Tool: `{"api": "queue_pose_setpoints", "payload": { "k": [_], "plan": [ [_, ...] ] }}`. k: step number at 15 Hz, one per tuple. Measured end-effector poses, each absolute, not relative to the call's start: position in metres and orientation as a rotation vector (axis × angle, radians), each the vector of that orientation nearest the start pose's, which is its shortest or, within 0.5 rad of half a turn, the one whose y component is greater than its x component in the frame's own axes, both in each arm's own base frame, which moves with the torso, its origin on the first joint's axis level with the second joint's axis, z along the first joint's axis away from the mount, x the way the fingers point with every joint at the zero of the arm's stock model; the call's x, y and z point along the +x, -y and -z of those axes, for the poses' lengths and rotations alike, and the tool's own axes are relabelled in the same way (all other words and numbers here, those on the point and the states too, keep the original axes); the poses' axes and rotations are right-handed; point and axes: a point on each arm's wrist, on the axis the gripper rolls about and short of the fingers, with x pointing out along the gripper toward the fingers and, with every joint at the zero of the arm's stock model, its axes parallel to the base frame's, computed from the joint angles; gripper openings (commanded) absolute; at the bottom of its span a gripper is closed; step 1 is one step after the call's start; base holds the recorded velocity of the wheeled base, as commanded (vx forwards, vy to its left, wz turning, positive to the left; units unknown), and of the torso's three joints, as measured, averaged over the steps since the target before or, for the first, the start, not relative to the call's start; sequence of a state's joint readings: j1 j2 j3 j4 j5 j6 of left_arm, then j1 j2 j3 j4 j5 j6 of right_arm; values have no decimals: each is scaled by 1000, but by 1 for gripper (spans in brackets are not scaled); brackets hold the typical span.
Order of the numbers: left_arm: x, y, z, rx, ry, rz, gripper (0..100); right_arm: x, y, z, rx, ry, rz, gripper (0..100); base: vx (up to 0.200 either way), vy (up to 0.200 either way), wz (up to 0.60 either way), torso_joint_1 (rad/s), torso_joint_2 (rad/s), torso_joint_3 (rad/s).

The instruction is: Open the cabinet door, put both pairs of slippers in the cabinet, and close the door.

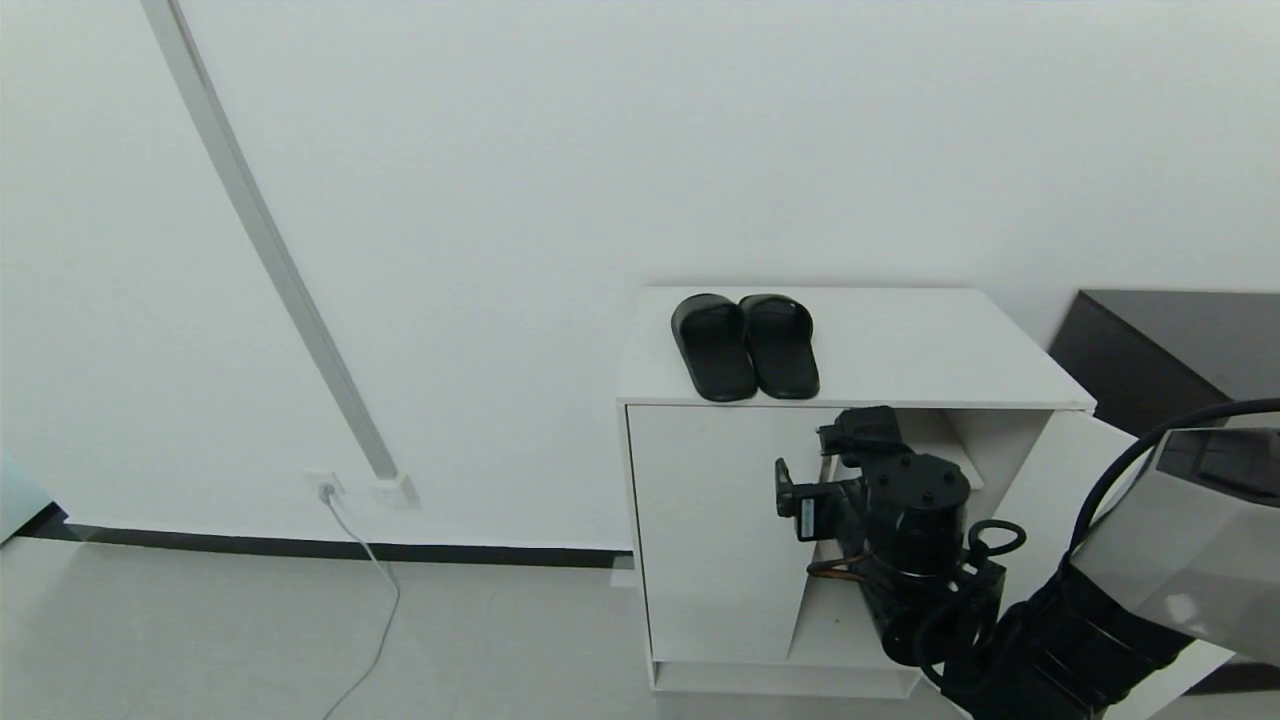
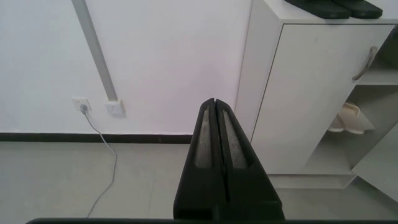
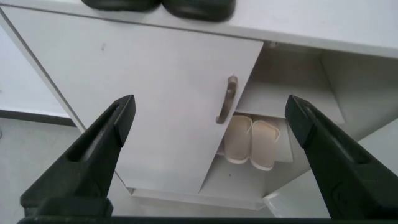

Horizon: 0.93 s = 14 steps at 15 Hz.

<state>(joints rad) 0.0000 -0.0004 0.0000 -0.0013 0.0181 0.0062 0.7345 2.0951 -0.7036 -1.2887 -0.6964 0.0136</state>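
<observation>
White wall (image 1: 600,150) and grey tiled floor (image 1: 200,640) surround a low white two-door cabinet (image 1: 900,345). Its closed door panel (image 1: 720,530) is on the robot's left. The open door panel (image 1: 1050,500) stands swung out on the right, so the compartment is accessible.

A cream-coloured pair of slippers (image 3: 250,142) sits side by side on the inner shelf. A black rubber pair of slippers (image 1: 745,345) lies on the cabinet top, near its left front, shoes touching, long axis running approx. front edge to wall.

Ref. right hand (image 3: 209,102): the black pair is above it and slightly to the robot's left. The right hand faces the cabinet front just below the top, fingers spread wide, holding nothing. The left hand (image 2: 214,106) is pressed closed, empty, well apart to the left.

Judgement: the right arm is nearer, and the next move requires it to reach into the open compartment.
</observation>
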Motion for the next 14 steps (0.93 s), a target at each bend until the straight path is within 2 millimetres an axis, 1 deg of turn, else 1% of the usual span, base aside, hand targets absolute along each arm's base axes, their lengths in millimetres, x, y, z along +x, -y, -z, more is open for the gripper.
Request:
{"api": "queue_pose_setpoints", "payload": {
  "k": [3,5,7,9,12,14],
  "plan": [
    [-23,0,-76,7,2,-17,0,274,-230,-95,-58,-77,-62,100,0,0,0,183,-391,-217],
    [-23,0,-76,7,2,-17,0,278,-236,-99,-82,-123,-69,100,0,0,0,149,-332,-171],
    [-23,0,-76,7,2,-17,0,284,-243,-110,-70,-187,-72,100,0,0,0,21,-38,-18],
    [-23,0,-76,8,2,-16,0,283,-246,-124,-31,-247,-132,100,0,0,0,0,0,0],
    [-23,0,-76,8,2,-15,0,283,-250,-144,25,-267,-180,100,0,0,0,0,0,0],
    [-23,0,-76,8,2,-14,0,284,-250,-149,39,-255,-186,100,0,0,0,0,0,0]
  ]
}}
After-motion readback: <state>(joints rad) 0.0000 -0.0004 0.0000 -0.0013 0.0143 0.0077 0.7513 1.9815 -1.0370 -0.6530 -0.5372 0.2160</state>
